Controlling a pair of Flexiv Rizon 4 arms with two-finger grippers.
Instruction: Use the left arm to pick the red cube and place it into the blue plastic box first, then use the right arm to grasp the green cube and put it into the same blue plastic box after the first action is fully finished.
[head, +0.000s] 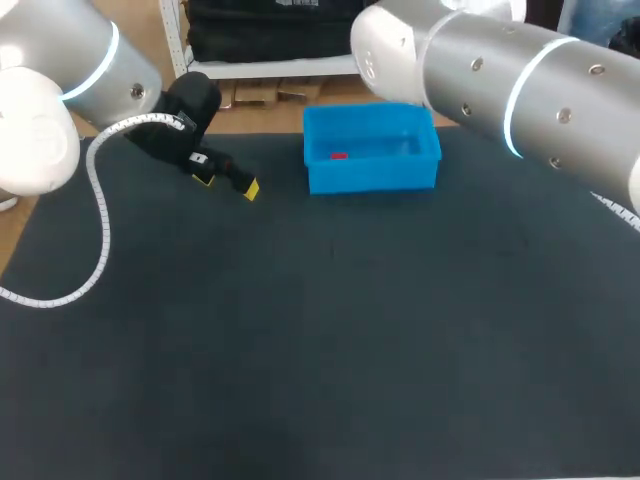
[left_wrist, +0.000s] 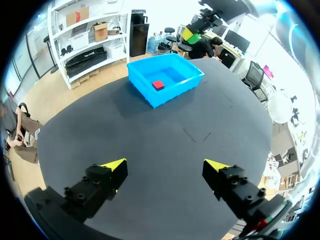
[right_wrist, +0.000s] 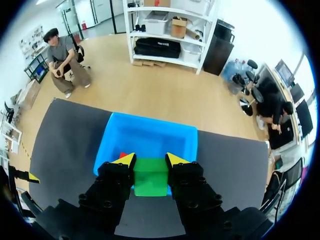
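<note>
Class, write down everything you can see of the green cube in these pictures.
The green cube is a plain, matt, evenly green block with flat faces and straight edges. It is clamped level between the fingers of the right gripper, touched on two opposite sides, held in the air with the blue plastic box just beyond it. The head view hides it.

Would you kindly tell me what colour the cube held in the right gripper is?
Green; the cube shows best in the right wrist view.
</note>
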